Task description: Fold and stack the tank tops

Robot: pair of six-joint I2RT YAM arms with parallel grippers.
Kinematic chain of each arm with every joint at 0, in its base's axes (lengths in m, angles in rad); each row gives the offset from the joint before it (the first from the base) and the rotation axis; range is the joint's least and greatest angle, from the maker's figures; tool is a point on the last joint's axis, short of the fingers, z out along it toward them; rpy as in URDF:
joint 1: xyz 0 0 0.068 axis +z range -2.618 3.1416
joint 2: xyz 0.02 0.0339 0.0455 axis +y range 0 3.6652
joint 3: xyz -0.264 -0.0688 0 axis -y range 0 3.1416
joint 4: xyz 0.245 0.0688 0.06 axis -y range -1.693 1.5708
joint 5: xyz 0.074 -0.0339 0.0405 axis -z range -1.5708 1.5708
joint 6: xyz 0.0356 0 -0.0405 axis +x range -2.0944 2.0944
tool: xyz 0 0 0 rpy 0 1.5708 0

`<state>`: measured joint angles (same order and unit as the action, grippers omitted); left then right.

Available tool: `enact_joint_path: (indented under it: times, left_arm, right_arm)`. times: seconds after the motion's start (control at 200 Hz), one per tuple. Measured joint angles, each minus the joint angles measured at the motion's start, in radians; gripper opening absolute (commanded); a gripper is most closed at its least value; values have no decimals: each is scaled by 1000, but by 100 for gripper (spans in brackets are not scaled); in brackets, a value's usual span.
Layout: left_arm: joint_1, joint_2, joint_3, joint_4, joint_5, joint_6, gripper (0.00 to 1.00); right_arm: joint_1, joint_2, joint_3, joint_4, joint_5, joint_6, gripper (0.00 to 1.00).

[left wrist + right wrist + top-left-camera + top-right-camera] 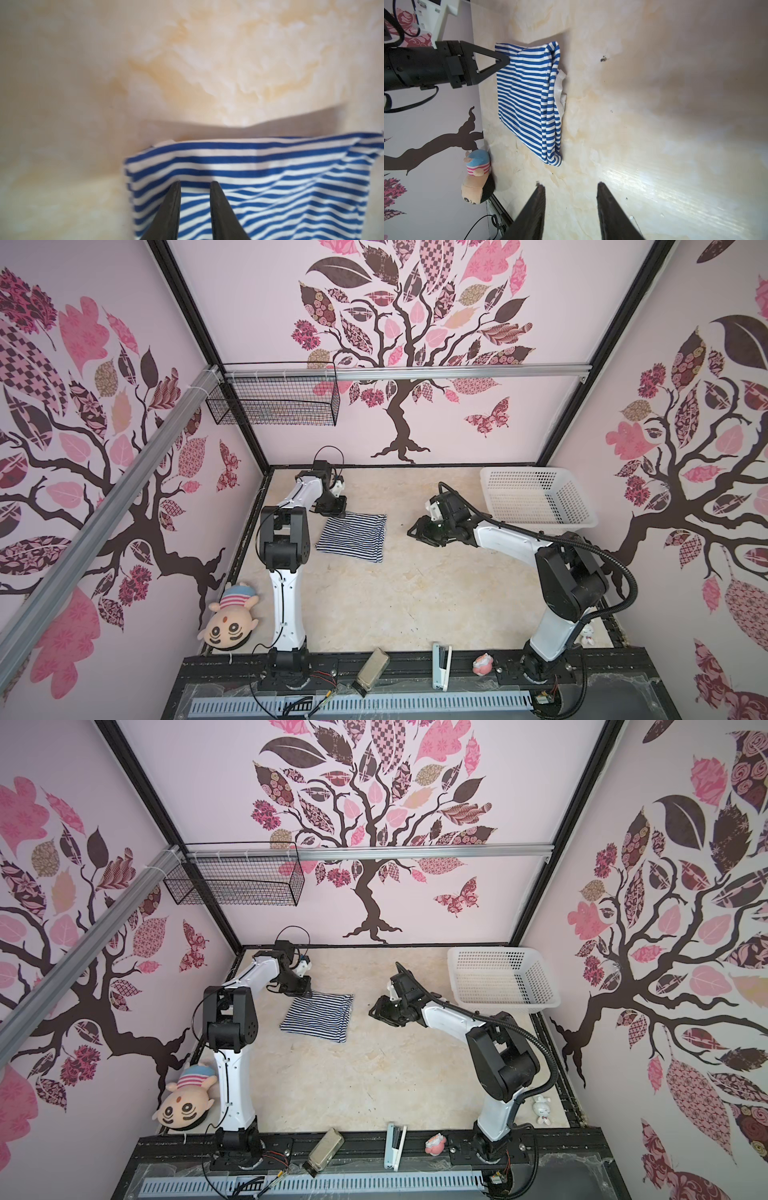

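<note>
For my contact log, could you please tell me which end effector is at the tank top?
The left end effector: its tips reach the tank top's corner, while the right end effector hangs apart over the table.

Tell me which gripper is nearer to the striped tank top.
Left. The left gripper is at the tank top's far corner, fingertips right over the cloth. The right gripper hangs apart from it on its right, over the table, toward the white basket.

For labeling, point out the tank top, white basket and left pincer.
tank top [351, 537]: in a top view, folded middle.
white basket [552, 524]: in a top view, near rim.
left pincer [195, 182]: left wrist view, between fingertips.
</note>
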<state>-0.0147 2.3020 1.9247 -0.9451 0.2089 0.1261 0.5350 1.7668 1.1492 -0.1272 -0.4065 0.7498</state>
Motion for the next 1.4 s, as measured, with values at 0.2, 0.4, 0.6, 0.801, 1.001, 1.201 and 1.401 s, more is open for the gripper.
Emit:
enact_joint_path:
  times: [0.2,0.4,0.6,0.801,1.001,1.201,1.401]
  left_arm:
    - [59,23,57,-34,25,11,28]
    - [-44,-229,-252,78,-43,33,31]
    - [-211,-404,-377,166,-89,63,32]
    - [-289,-348,-475,214,-193,89,33]
    - [-312,-284,-510,262,-281,106,38]
    - [-309,-268,-497,275,-312,111,38]
    - [-232,-210,-405,247,-298,111,38]
  right_arm:
    - [0,-1,-5,-13,2,-10,44]
    - [0,-46,-87,-8,2,-10,45]
    - [0,-74,-161,-6,10,-10,47]
    - [0,-93,-194,-6,16,-10,47]
    - [0,-113,-203,-3,17,-10,48]
    - [0,-121,-216,0,17,-10,47]
    - [0,-121,-218,2,17,-10,47]
